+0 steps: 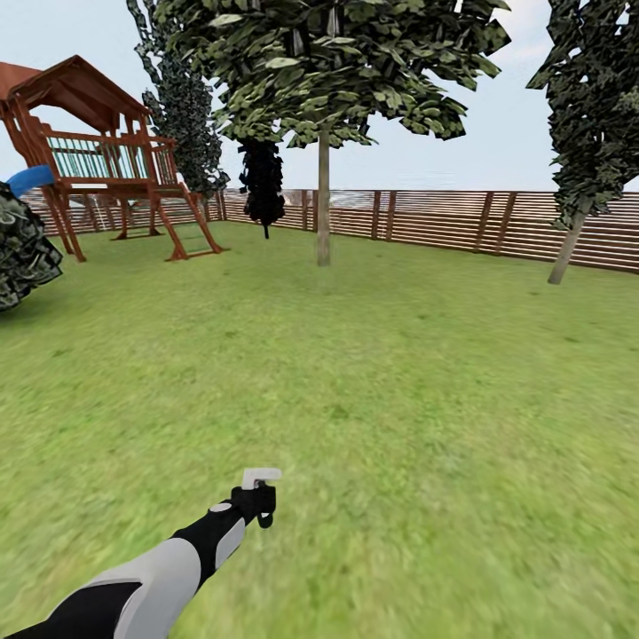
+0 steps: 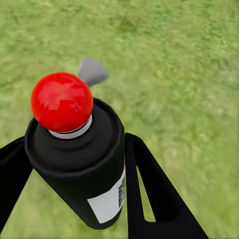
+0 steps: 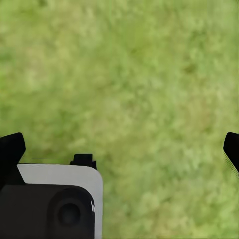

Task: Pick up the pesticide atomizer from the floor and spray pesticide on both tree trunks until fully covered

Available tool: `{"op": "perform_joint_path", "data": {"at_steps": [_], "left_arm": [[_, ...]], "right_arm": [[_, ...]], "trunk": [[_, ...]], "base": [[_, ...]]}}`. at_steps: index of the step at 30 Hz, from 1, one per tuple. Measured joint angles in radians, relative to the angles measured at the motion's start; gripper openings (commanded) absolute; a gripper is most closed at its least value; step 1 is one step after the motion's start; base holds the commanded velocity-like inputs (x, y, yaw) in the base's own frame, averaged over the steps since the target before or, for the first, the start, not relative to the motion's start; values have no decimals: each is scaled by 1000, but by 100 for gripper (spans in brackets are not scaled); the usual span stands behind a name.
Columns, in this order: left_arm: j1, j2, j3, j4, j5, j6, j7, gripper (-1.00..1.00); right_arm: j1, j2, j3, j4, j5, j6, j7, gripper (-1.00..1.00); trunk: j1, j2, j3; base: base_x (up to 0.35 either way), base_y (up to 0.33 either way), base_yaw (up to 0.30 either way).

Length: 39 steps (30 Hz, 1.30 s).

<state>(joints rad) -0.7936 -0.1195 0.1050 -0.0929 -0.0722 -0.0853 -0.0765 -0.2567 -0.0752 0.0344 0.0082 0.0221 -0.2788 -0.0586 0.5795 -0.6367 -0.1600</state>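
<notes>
While the left jaws [image 2: 74, 199] clamp the atomizer [image 2: 74, 164] low at 7 o'clock, open lawn [image 1: 399, 399] runs to the fence [image 1: 444, 222]. Trunks [image 1: 323, 200] stand at 12 and 2 o'clock, playset [image 1: 98, 160] at 10. Right jaws [image 3: 119, 149] gape over grass.

One spray bottle [image 2: 74, 159] with one red tip [image 2: 61, 101], clamped between two black fingers [image 2: 149, 194]. Two trees with bare straight trunks [image 1: 324, 200] [image 1: 568, 244] on one lawn [image 1: 399, 373]. At least two dark narrow cypresses [image 1: 264, 182] [image 1: 182, 106]. One wooden playset [image 1: 98, 151] with one blue slide [image 1: 27, 180]. One slatted fence [image 1: 444, 222]. One dark bush [image 1: 22, 253]. One robot arm [image 1: 151, 577] in the head view.
</notes>
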Motion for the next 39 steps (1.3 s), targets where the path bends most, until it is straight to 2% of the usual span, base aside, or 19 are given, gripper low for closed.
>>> {"op": "perform_joint_path", "data": {"at_steps": [39], "left_arm": [[0, 0, 0, 0, 0, 0, 0, -100]], "right_arm": [[0, 0, 0, 0, 0, 1, 0, 100]], "trunk": [[0, 0, 0]], "base": [[350, 0, 0]]}}
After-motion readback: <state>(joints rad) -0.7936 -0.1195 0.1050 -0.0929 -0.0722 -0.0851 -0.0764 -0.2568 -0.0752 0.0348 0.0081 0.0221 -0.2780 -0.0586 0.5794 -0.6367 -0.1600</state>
